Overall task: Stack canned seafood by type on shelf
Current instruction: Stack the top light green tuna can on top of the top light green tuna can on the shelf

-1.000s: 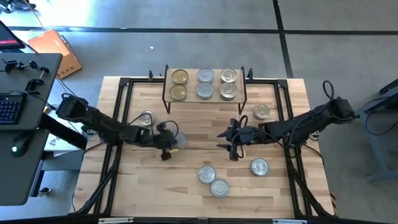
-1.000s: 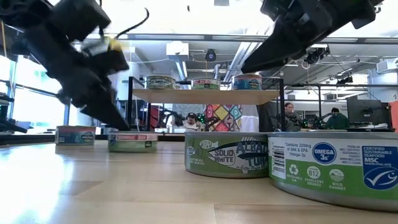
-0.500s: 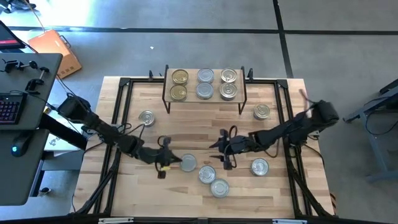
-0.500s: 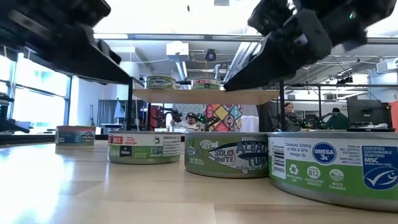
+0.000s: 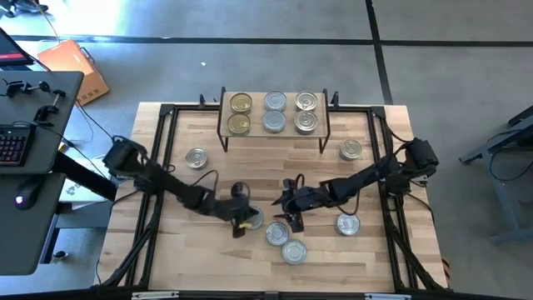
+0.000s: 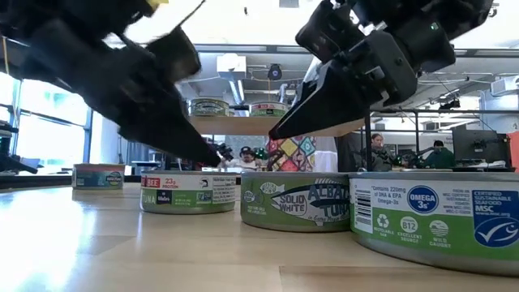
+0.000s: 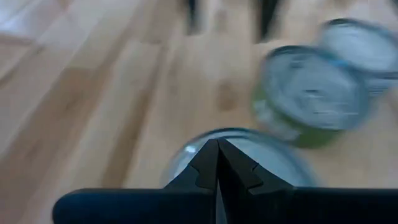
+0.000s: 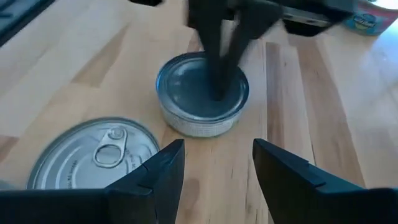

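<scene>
Six tins stand on the shelf at the table's far side. Several more sit on the tabletop. A plain silver tin stands flat near the table's middle, and my left gripper is shut with its tips over the tin's lid. My right gripper hovers open just right of that tin and faces it; nothing is between its fingers. A green-walled tin with a ring-pull lid stands beside the right gripper, on its near side. My left gripper's shut fingertips slant down from the table's left onto the middle of the silver tin's lid. I cannot tell whether they touch the lid or stop just above it. The tin stands flat on the table.
Other loose tins stand at the near middle, the near right, the far right and the far left. A black metal frame runs along the table's sides. Bare wood lies between the shelf and the grippers.
My left gripper has gone toward the table's near right, staying shut. The silver tin beside it has slid toward the near edge and then stayed put. My right gripper has come down and gone toward the table's left and near side, up to that tin.
</scene>
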Robot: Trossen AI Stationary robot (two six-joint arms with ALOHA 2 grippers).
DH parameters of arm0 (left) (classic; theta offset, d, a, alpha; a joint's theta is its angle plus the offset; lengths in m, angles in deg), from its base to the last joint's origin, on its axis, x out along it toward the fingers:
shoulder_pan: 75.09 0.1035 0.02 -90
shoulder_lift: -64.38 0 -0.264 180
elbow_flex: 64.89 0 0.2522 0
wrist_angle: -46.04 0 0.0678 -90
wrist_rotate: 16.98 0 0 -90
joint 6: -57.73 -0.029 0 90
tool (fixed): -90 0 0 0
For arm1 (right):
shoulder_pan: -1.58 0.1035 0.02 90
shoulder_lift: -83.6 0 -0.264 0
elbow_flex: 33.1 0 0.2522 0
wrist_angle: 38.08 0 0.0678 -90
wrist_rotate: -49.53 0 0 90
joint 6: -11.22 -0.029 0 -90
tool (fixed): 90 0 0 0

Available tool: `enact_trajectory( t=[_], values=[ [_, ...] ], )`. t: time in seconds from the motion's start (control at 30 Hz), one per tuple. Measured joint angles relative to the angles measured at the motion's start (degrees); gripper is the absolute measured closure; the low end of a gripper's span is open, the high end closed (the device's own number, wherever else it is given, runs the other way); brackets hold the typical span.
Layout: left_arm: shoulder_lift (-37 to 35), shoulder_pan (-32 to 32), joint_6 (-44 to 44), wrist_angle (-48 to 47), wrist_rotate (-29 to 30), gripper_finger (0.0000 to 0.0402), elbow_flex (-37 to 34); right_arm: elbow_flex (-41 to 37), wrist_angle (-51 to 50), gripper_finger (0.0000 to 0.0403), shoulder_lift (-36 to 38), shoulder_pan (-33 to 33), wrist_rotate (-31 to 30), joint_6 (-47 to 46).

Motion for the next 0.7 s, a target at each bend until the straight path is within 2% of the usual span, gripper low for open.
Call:
enact_trajectory(
  t=[0.1, 0.2, 0.27, 0.33, 0.4, 0.53, 0.6, 0.7],
  values=[
    [0.74, 2.75, 1.13, -0.98, 1.98, 0.0401, 1.38, 0.79, -2.78, 0.0220, 0.00, -0.04, -0.09, 0.18],
    [-0.66, 4.28, 1.44, -1.01, 6.88, 0.0401, 1.87, 1.03, -2.40, 0.0220, -0.15, -0.39, -0.11, 0.39],
    [-2.62, 4.44, 1.00, -2.45, 10.12, 0.0401, 1.80, 1.02, -2.26, 0.0220, -0.15, -0.76, -0.11, 0.41],
    [-4.63, 3.77, -0.99, -3.08, 10.61, 0.0401, 1.85, 1.01, -2.21, 0.0220, -0.15, -1.06, -0.11, 0.41],
    [-6.72, 2.50, -2.93, -5.29, 8.91, 0.0401, 1.85, 1.01, -1.94, 0.0220, -0.15, -1.37, -0.12, 0.44],
    [-7.92, 0.37, -2.56, -9.69, -3.92, 0.0401, 1.85, 1.01, -0.90, 0.0220, -0.17, -1.77, -0.15, 1.15],
    [-6.34, -0.44, -1.37, -10.90, -4.72, 0.0401, 1.90, 1.01, -0.26, 0.0220, -0.17, -1.79, -0.15, 1.22],
    [-2.84, 0.01, 0.21, -11.58, -1.98, 0.0401, 1.79, 1.01, 0.16, 0.0220, -0.17, -1.79, -0.15, 1.68]
  ],
)
